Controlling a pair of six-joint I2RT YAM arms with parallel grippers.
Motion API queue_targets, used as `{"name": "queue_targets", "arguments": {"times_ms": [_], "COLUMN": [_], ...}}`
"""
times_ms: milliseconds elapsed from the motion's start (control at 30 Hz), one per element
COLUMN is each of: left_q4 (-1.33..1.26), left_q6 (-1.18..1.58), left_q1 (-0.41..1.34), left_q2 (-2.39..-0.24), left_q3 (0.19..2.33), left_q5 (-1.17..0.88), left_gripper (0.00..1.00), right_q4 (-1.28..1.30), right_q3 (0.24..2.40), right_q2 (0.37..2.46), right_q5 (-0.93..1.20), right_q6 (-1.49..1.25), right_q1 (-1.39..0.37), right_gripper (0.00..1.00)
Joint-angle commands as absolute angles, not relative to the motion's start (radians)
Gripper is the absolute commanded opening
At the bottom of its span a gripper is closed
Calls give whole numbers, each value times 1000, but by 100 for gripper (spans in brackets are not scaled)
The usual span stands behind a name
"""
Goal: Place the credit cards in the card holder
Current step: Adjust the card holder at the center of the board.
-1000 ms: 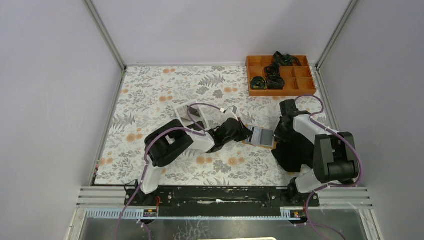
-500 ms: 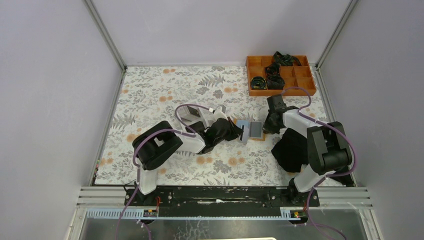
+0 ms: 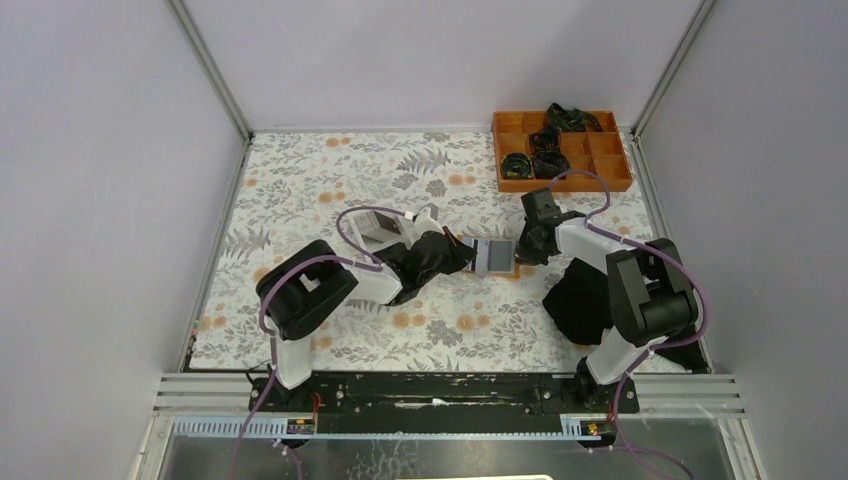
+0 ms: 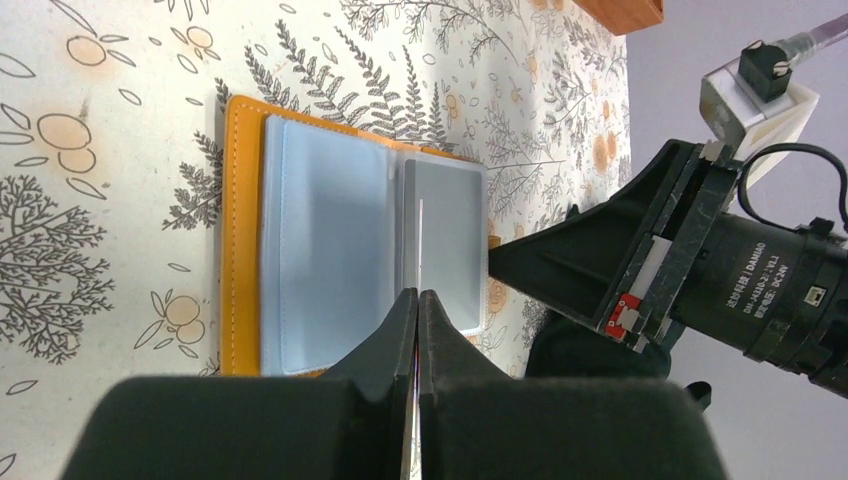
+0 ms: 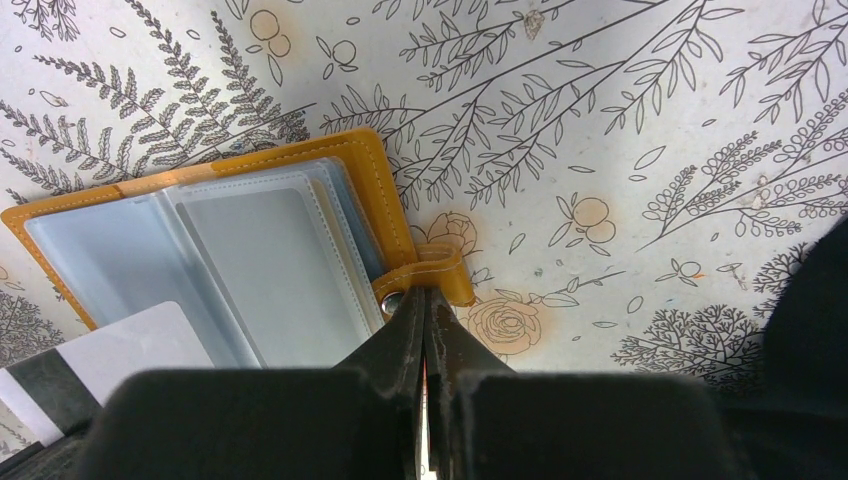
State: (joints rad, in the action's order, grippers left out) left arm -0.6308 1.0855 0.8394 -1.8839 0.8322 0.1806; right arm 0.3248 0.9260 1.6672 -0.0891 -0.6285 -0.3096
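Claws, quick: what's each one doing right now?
Left claw: closed on a credit card.
Right claw: closed on the clasp tab of the card holder.

Fig. My workspace. A table [image 3: 300, 180] covered in a leaf-and-orange-blossom print, enclosed on three sides by plain lilac-grey walls [image 3: 430, 60]; aluminium posts [image 3: 210, 70] mark the far corners; a black mounting rail [image 3: 440, 388] edges my near side. Light is even and diffuse.

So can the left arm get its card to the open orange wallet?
Probably yes. The left gripper holds the card right at the open card holder, nothing between them. The right gripper pinches the clasp tab on the far side, out of the way.
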Motion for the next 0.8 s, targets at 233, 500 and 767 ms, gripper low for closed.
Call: {"name": "queue_targets", "arguments": {"times_ms": [233, 500, 767], "left_q4": [-724, -727, -720], "left_q6": [1064, 1063, 1063], "left_q1": [825, 824, 824], "left_q2": [-1940, -1969, -1991], "left_q3": [879, 908, 930], "left_q5": [196, 191, 185], "left_gripper": [0, 0, 0], "right_q4": [400, 394, 390], "right_q3": [856, 859, 866], "right_q2": [1706, 1713, 1728], "right_q5": [-84, -80, -78], "right_q6": [-625, -616, -610], "right_q1": [-335, -334, -335], "right_gripper": [0, 0, 0]}}
